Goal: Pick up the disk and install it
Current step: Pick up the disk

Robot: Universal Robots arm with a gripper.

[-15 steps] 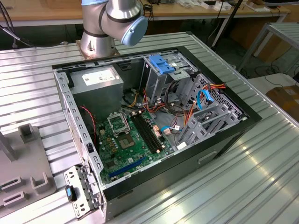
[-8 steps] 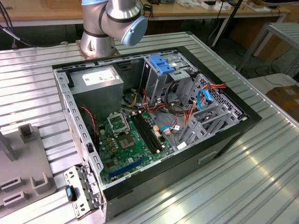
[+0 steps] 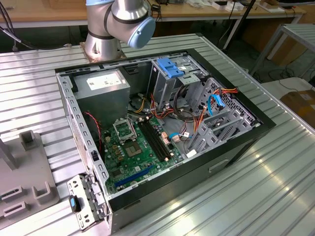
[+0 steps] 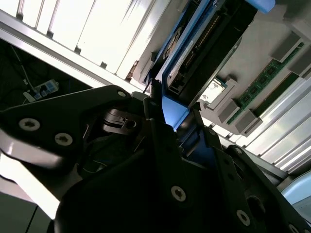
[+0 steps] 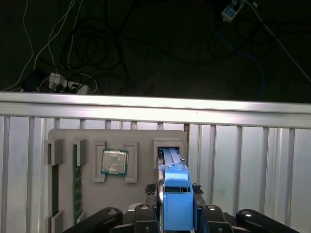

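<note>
In the exterior view you have the open computer case [image 3: 162,123] lying across the middle of the ribbed worktop [image 3: 256,196]. Its motherboard [image 3: 138,147] is exposed and the drive cage [image 3: 172,78] stands at the far end, near the arm's base [image 3: 106,39]. A grey holder [image 3: 27,187] sits at the worktop's edge on the exterior view's left, close beside the case. In the second wrist view the tool [image 4: 170,114] has its dark jaws drawn in narrow on a bright blue end tab. The disk [image 4: 204,48] runs away beyond them, a dark body framed by a blue rail. Beside it, a processor chip [image 4: 214,91] and a memory stick [image 4: 265,82] rest in the holder's pockets. In the first wrist view the disk [image 5: 176,194] stands on edge with its far end at the holder's [image 5: 146,141] slot, one pocket over from the processor chip [image 5: 114,161]. The holder lies close to the worktop's [image 5: 243,160] edge, with dark floor and cables past it. Here the jaws sit tight on either side of the blue carrier, so you can take the tool as holding the disk. You cannot tell whether the disk has come clear of the slot. By my judgement the grasp is made and the lift is at most begun. The carry to the case and the seating in the drive cage are not yet done.
</note>
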